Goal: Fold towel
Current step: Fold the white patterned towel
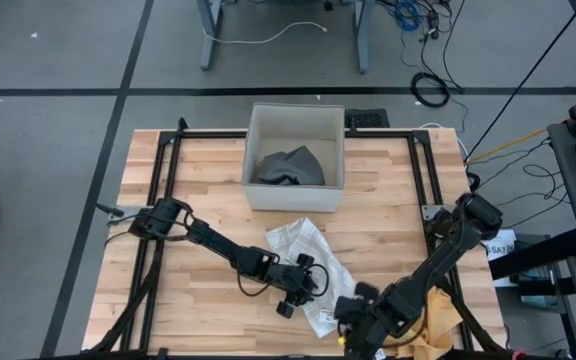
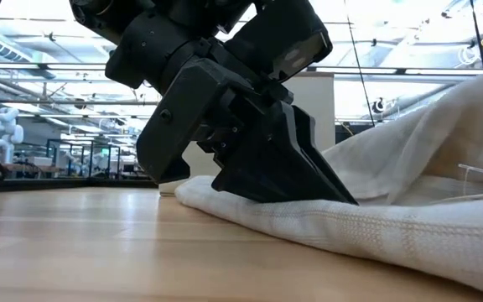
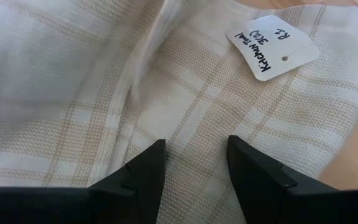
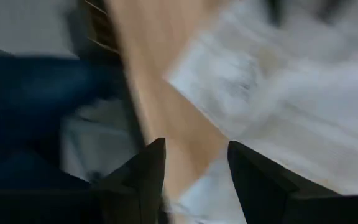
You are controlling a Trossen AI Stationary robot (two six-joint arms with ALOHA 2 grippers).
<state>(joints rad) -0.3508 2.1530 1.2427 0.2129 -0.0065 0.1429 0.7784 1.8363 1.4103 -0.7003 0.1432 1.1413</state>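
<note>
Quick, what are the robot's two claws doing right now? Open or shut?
Left gripper: open, fingers down on the plaid kitchen towel, nothing pinched.
Right gripper: open, holding nothing, over the table at the towel's edge.

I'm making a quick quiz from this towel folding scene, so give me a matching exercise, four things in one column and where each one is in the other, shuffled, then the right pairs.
Things:
1. plaid towel
2. grey cloth
3. paper tag
4. left gripper

Places:
A. inside the white bin
B. pinned on the towel
C. spread on the wooden table
D. jaws open, down over the towel

Pairs: 1-C, 2-A, 3-B, 4-D
</note>
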